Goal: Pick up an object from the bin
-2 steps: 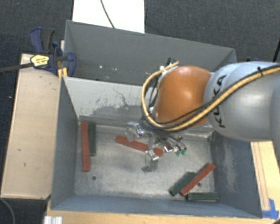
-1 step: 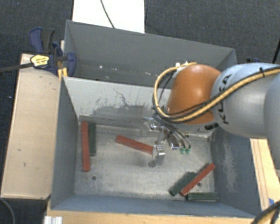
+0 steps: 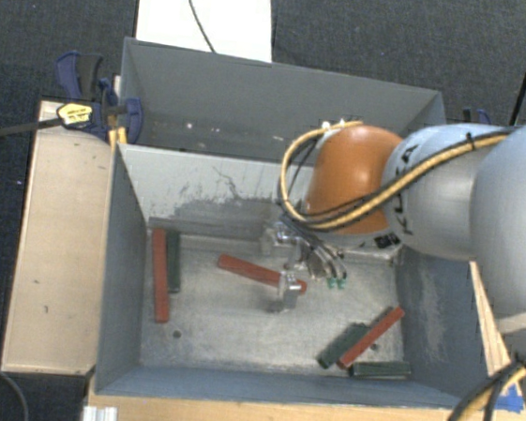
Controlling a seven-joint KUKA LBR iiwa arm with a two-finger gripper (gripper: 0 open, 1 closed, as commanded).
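Pincer (image 3: 288,291), grip unclear, sits over one end of the red stick (image 3: 247,270) mid-floor in the grey bin (image 3: 130,256).

Even, bright light, with soft shadow under the arm (image 3: 473,191) in the bin (image 3: 256,110).

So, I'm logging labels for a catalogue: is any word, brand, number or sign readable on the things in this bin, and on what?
None can be read.
The red stick by the gripper, the red and dark green pair at the left wall, and the three sticks at the lower right show no legible print; any marks are too small to tell.
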